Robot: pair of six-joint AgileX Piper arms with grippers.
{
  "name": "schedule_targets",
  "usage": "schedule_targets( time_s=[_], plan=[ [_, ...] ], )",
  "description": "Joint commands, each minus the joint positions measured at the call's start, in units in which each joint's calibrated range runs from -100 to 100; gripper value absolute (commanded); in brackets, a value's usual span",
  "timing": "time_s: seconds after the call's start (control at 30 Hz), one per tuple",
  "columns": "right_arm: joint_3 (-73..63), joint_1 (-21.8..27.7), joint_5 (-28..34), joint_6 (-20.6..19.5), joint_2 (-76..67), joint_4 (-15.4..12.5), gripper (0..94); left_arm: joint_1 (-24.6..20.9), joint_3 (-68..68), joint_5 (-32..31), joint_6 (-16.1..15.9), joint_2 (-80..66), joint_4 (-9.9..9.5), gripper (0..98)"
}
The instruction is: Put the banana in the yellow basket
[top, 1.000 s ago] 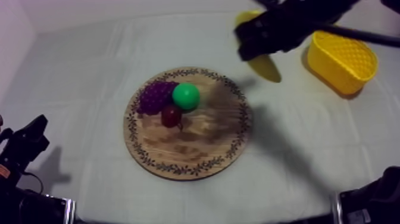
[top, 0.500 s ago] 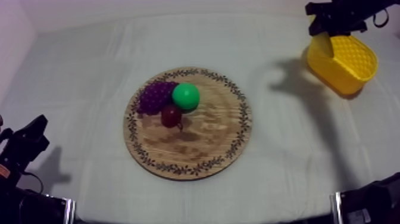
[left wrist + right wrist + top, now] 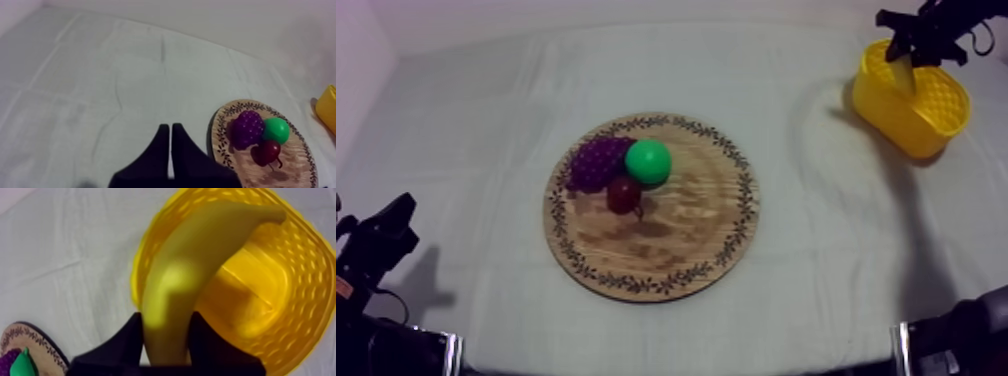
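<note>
The right gripper (image 3: 165, 319) grips the banana (image 3: 200, 263) around its middle and holds it over the basket (image 3: 928, 112) at the table's far right, one end of the fruit above the basket's hollow. The left gripper (image 3: 171, 129), fingers pressed together on nothing, hovers above the table beside the board (image 3: 676, 250). On the board, grapes (image 3: 598, 162), a green fruit (image 3: 649, 161) and a small red fruit (image 3: 625, 193) cluster together.
</note>
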Motion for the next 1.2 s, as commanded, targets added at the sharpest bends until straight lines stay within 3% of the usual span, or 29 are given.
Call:
schedule_targets(
  time_s=[0.0, 0.23, 0.43, 0.63, 0.9, 1.17],
  plan=[
    [-1.6, 0.4, 0.1, -0.4, 2.5, 0.6, 24.4, 0.0, 0.0, 0.0, 0.0, 0.0, -0.03, 0.1],
    [-6.1, 2.2, 0.3, -1.5, 7.6, 1.4, 29.5, 0.0, 0.0, 0.0, 0.0, 0.0, -0.03, 0.1],
    [-7.1, 3.7, 0.8, -1.5, 8.9, 0.8, 40.3, 0.0, 0.0, 0.0, 0.0, 0.0, -0.03, 0.1],
    [-5.4, 3.6, 1.0, -2.6, 7.4, 2.2, 54.2, 0.0, 0.0, 0.0, 0.0, 0.0, -0.03, 0.1],
    [3.1, 3.2, 0.0, -1.7, -4.5, 2.1, 55.0, 0.0, 0.0, 0.0, 0.0, 0.0, -0.03, 0.1],
    [11.5, 4.0, -0.1, 0.1, -21.1, 0.5, 49.5, 0.0, 0.0, 0.0, 0.0, 0.0, -0.03, 0.1]
  ],
)
